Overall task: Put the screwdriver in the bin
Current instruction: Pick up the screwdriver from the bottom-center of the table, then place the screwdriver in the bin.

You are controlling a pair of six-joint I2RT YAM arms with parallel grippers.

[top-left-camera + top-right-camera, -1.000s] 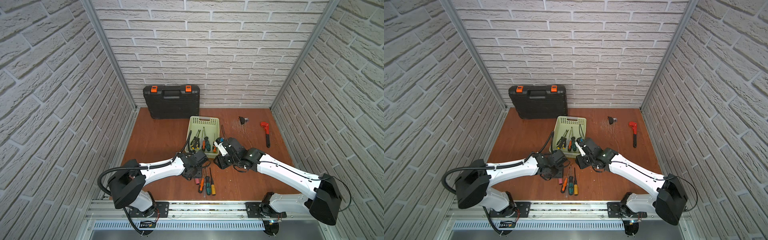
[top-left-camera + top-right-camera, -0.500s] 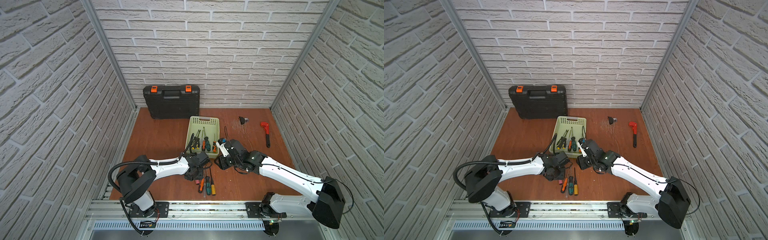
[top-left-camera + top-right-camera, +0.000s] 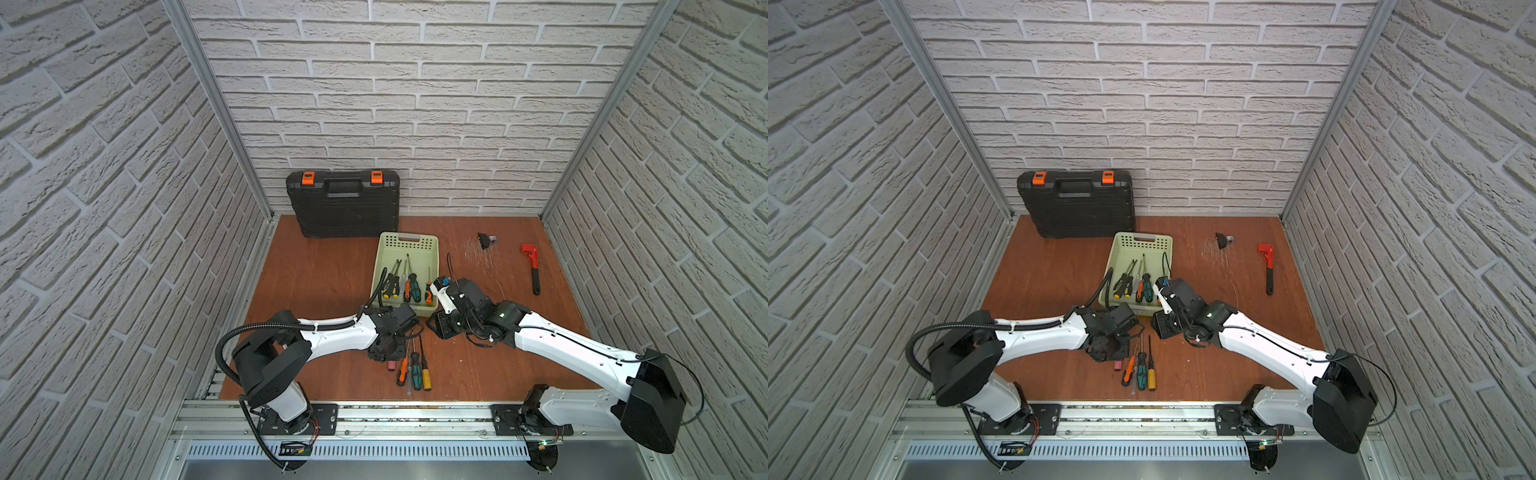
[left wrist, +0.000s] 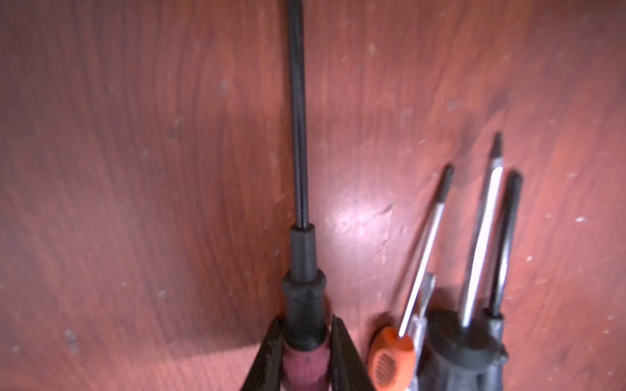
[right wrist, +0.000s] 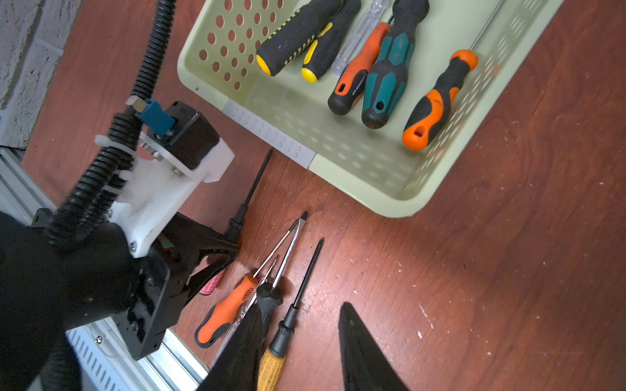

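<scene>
– Screwdriver with pink handle and black shaft: where?
– I find it lying on the reddish-brown wooden table, just near of the pale green perforated plastic bin, left of the loose screwdrivers.
– Jaws?
– My left gripper is clamped on its handle; my right gripper hovers nearby, jaws apart.

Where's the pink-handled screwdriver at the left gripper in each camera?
In a top view: pink-handled screwdriver, only its pink handle end shows, low centre.
In a top view: same spot.
Left wrist: bottom centre, between the left gripper fingers.
Right wrist: lower left, pink grip.
Shared landmark: the orange-handled screwdriver lying beside it.
</scene>
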